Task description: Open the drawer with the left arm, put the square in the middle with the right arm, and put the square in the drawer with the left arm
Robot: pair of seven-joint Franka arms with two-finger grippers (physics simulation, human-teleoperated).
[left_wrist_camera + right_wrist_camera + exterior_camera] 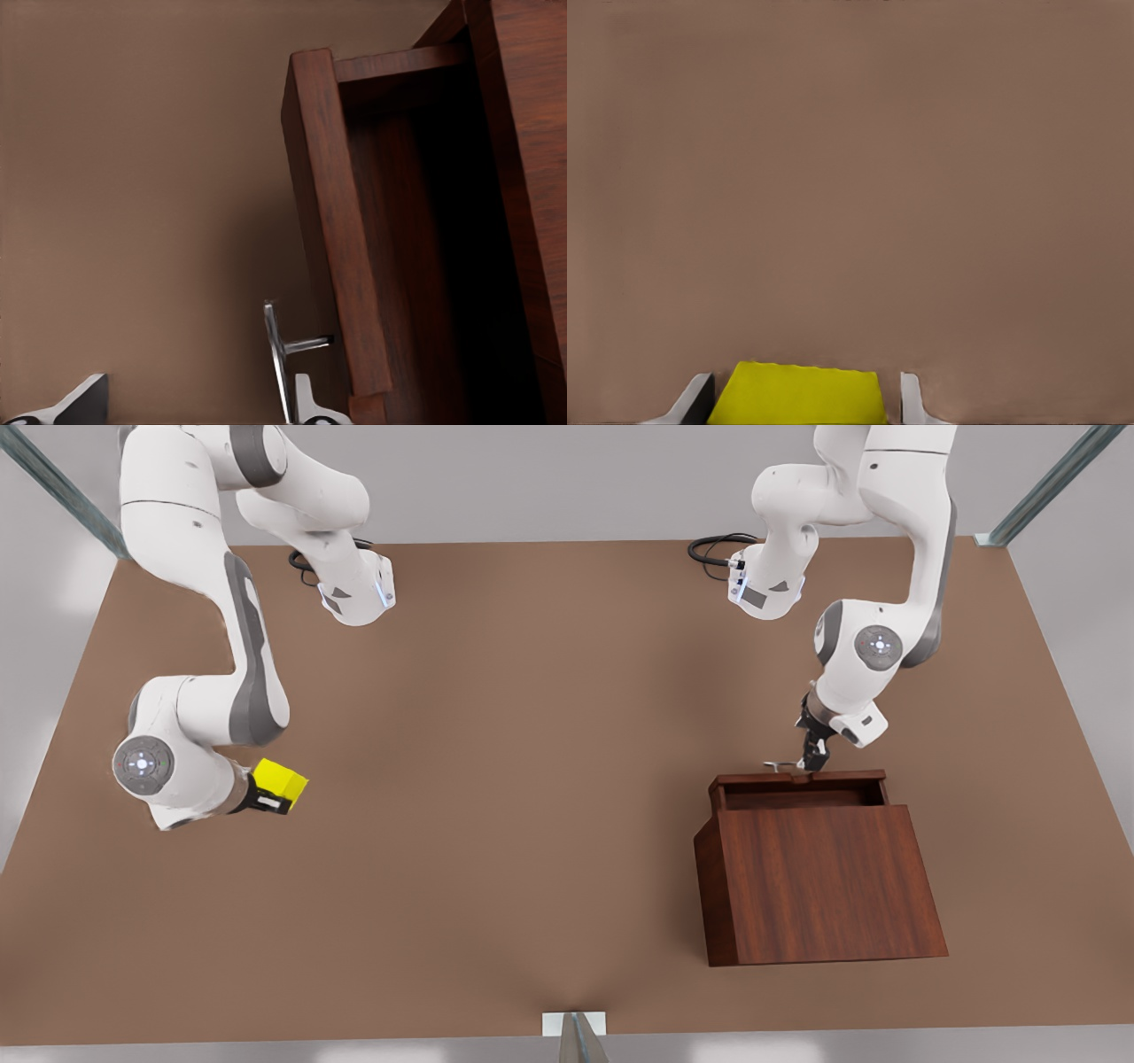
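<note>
One square (281, 780), corner toward table middle

Yellow square (281, 781); reddish-brown wood-grain drawer (802, 787); silver handle (277, 354); brown tabletop (532, 779).

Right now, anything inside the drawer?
The drawer is pulled partly open and the visible part looks empty, bare dark wood. The rest is hidden under the cabinet top. The yellow square sits in the right gripper.
</note>
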